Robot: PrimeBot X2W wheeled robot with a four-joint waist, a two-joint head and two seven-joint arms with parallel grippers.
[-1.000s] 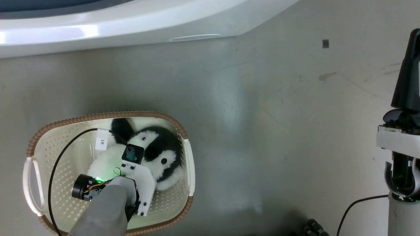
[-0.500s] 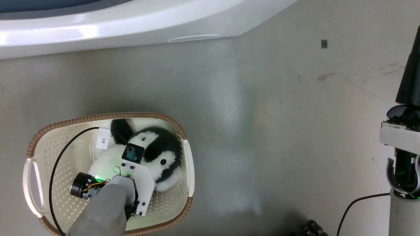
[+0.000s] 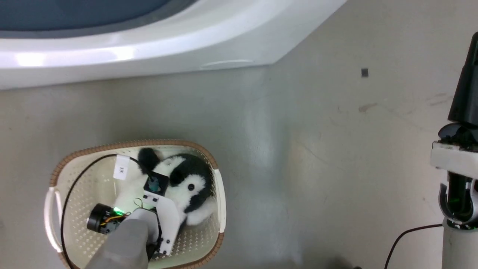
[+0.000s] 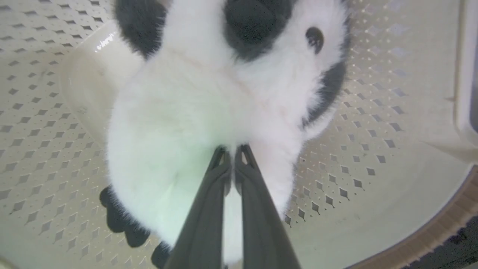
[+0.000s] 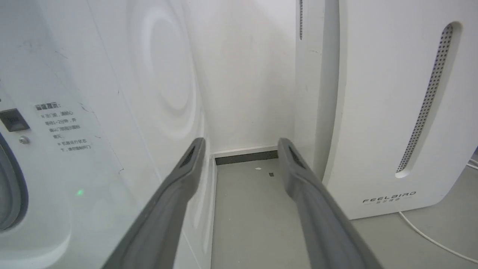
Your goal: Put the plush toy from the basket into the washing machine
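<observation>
My left gripper (image 4: 231, 153) is pinched almost shut on white fur of the plush toy (image 4: 194, 104), which sits right at its fingertips inside the basket (image 3: 134, 144). Since half a second ago my head camera has pulled back, showing more of the washing machine (image 3: 224, 45) beyond that gripper, while the hold is newly made, so I judge the lift is only starting. Far to the right, my right gripper (image 5: 241, 145) hangs wide open and empty; I count one toy, one basket, one washing machine, two grippers.
</observation>
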